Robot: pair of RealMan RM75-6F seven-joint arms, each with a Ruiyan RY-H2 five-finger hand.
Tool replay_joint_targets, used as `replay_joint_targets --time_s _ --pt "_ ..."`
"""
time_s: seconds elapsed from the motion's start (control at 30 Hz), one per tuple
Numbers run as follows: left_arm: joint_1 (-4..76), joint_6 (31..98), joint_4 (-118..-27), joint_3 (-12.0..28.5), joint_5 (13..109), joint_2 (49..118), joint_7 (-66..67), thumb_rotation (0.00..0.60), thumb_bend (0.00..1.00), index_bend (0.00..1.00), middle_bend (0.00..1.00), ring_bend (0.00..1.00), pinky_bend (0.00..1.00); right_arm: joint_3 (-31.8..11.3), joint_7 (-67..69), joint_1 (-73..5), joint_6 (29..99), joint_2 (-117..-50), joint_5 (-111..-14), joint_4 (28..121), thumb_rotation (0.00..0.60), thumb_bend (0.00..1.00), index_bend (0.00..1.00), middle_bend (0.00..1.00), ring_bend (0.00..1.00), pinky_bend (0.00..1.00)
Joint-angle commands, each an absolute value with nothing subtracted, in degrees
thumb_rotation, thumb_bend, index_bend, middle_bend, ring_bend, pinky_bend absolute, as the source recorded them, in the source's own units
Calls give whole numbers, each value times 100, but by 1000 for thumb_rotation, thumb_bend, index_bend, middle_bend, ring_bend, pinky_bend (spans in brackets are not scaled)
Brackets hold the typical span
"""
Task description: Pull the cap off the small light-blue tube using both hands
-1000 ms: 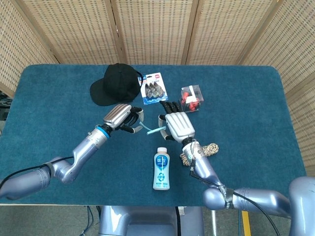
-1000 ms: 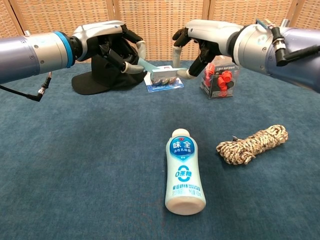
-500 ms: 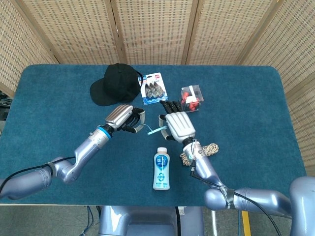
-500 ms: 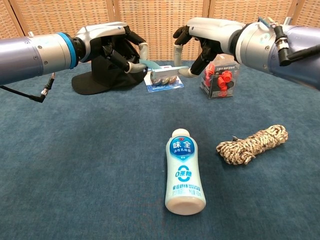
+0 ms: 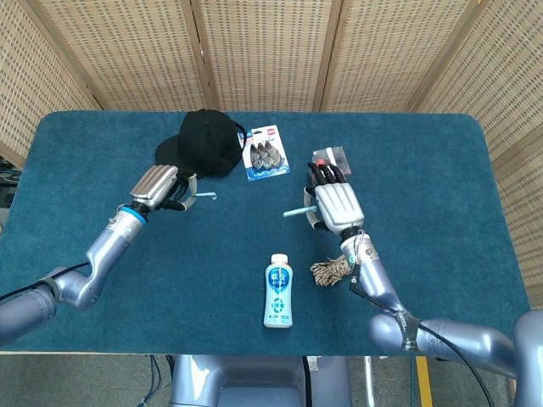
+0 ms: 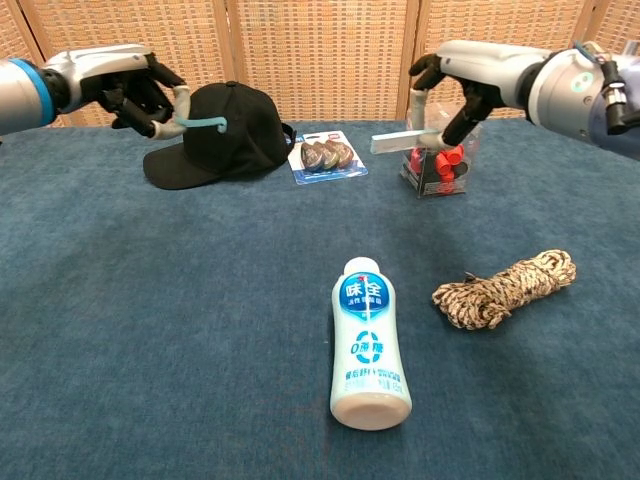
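Above the table, hands well apart | my left hand grasps the thin light-blue piece beside the black cap | my right hand grasps the pale tube before the clear box | bottle and rope lie nearer me.

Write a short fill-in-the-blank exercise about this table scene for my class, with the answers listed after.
1. The right hand holds the light-blue ____.
2. The left hand holds its ____.
3. The rope lies to the ____ of the bottle in the chest view.
4. The cap is ____ in colour.

Answers: tube; cap; right; black
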State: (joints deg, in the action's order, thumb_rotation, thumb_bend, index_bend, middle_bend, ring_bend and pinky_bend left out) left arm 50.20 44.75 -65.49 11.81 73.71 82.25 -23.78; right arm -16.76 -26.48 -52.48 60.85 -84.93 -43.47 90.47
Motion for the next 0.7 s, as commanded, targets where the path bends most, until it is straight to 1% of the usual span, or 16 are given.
replay_joint_targets --time_s 0.03,0.07,0.13,0.17,0.2,0.23,0.27,0.3,0.33,0.37,0.4,0.43,0.5,0.53,0.6,0.7 --pt "4875 4516 -6311 1038 7530 8128 -2612 600 573 816 850 839 815 -1617 -2578 -5193 6000 -8500 -4344 8904 600 672 642 55 0 0" --pt "4845 4535 -6251 996 7592 8107 -2665 600 570 816 849 839 815 -1595 -2572 -5184 5976 -8514 -4343 8857 600 672 642 55 0 0" --pt "4764 4561 -6049 820 7778 8051 -2660 600 499 798 806 818 815 -1532 -2552 -5158 5905 -8571 -4323 8736 600 672 642 55 0 0" --pt "4747 4537 -5983 748 7840 8025 -2625 600 393 721 717 760 799 -1515 -2537 -5150 5884 -8601 -4326 8683 600 666 642 55 0 0" --pt "4742 4493 -5944 693 7877 7999 -2585 600 251 580 562 641 742 -1503 -2521 -5142 5873 -8629 -4338 8633 600 620 617 51 0 0" --pt "4736 4441 -5909 642 7899 7973 -2519 600 121 408 373 482 644 -1492 -2501 -5130 5861 -8652 -4348 8593 600 481 528 35 0 0" --pt "4731 4418 -5887 616 7906 7957 -2459 600 60 300 247 372 566 -1484 -2492 -5123 5847 -8664 -4347 8570 600 346 426 24 0 0" --pt "4722 4413 -5868 597 7909 7945 -2395 600 12 174 105 221 452 -1475 -2490 -5117 5824 -8668 -4330 8554 600 160 235 8 0 0" --pt "4704 4419 -5858 583 7902 7928 -2315 600 0 85 27 110 364 -1464 -2502 -5113 5774 -8654 -4286 8552 600 29 87 0 0 0" --pt "4689 4429 -5864 581 7891 7915 -2279 600 0 45 4 60 320 -1464 -2516 -5110 5750 -8638 -4243 8557 600 0 26 0 0 0" --pt "4663 4449 -5891 590 7863 7890 -2249 600 0 10 0 15 269 -1488 -2518 -5104 5740 -8616 -4178 8577 600 0 0 0 0 0" --pt "4645 4465 -5916 598 7846 7868 -2236 600 0 0 0 1 238 -1514 -2495 -5095 5747 -8604 -4161 8596 600 0 0 0 0 0" --pt "4585 4577 -5997 625 7829 7788 -2189 600 0 0 0 0 212 -1583 -2355 -5044 5806 -8558 -4245 8645 600 0 0 0 0 0" --pt "4463 4927 -6006 618 7928 7655 -2018 600 0 0 0 0 200 -1665 -2183 -4947 5964 -8408 -4427 8776 600 0 0 0 0 0" --pt "4265 5347 -6157 595 8026 7513 -1917 600 0 0 0 0 175 -1641 -1938 -4764 6107 -8162 -4800 8986 600 0 0 0 0 0" --pt "3937 6004 -6319 599 8112 7309 -1757 600 0 0 0 0 131 -1557 -1602 -4502 6361 -7921 -5354 9061 600 0 0 0 0 0"
